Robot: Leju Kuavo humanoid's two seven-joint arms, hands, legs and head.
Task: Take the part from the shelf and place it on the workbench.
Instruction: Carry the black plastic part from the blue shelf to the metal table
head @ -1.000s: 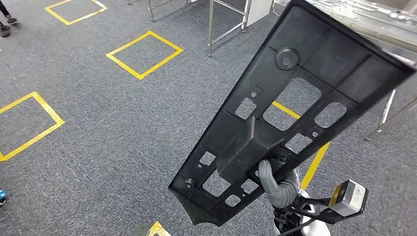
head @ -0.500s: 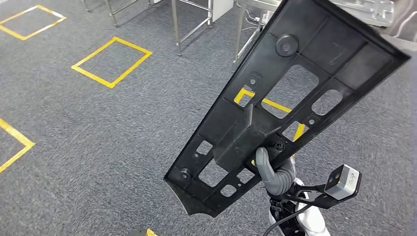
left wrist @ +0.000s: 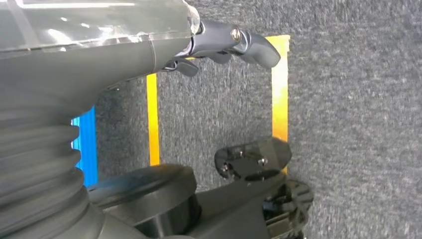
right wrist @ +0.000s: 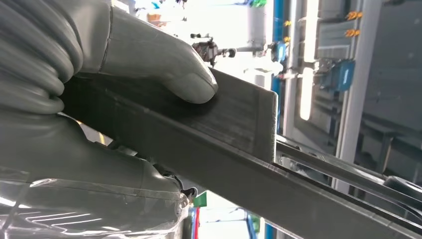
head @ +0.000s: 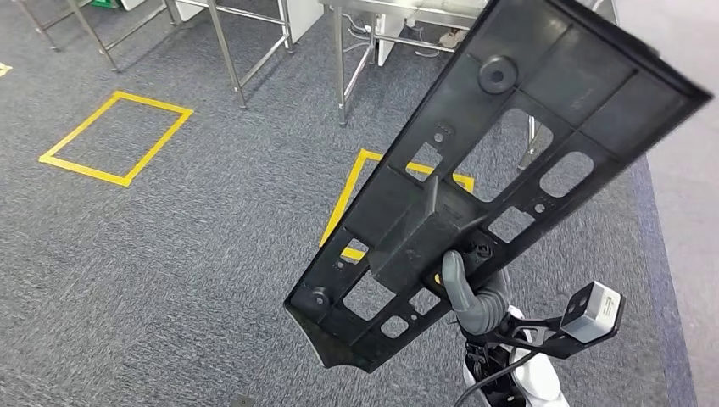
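Grey carpet (head: 212, 254) underfoot. Yellow tape square (head: 116, 138) marked on it at far left; second yellow tape outline (head: 348, 191) nearer centre. Metal table legs (head: 233, 51) along far edge, standing on carpet. Yellow tape lines (left wrist: 279, 94) on carpet, blue strip (left wrist: 85, 149) beside one.

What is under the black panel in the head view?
Grey carpet and a yellow taped square show beside the panel and through its cutouts; table legs stand beyond. The right robot hand grips the panel's block. Floor behind its solid parts is hidden.
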